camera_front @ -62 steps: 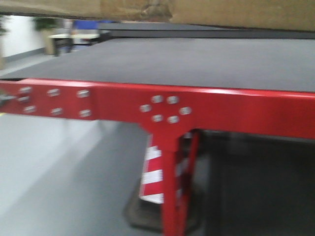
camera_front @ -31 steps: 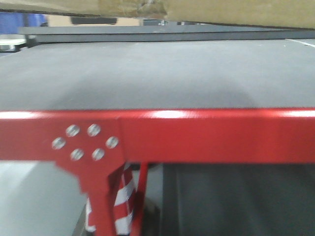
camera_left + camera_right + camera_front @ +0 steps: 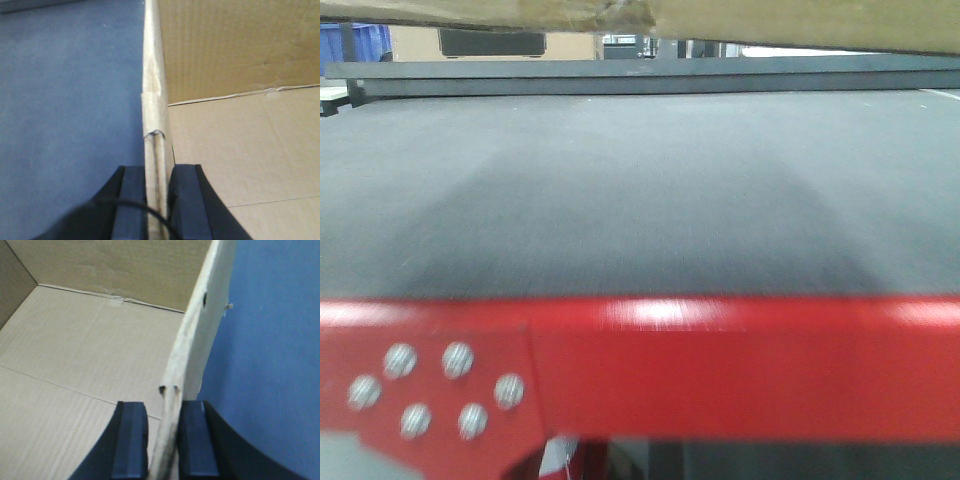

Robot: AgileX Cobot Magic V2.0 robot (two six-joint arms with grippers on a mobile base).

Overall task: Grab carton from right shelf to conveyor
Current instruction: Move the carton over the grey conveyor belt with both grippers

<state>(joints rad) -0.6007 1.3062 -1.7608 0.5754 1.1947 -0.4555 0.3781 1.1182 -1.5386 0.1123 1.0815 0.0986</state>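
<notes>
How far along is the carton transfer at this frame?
Done: the carton is picked up, with the left end effector and right end effector each shut on a side wall. In hand: it hangs over the conveyor, shadowing the belt. Left: lowering it and letting go.

The front view's top edge is cutting off the carton [image 3: 770, 20], leaving only its lower edge showing. The conveyor [image 3: 640, 200] is running out of frame on both sides, its red strip [image 3: 720, 365] looking blurred. The left gripper [image 3: 159, 200] and right gripper [image 3: 165, 440], each pinching a carton wall, are running off the bottom edges.
</notes>
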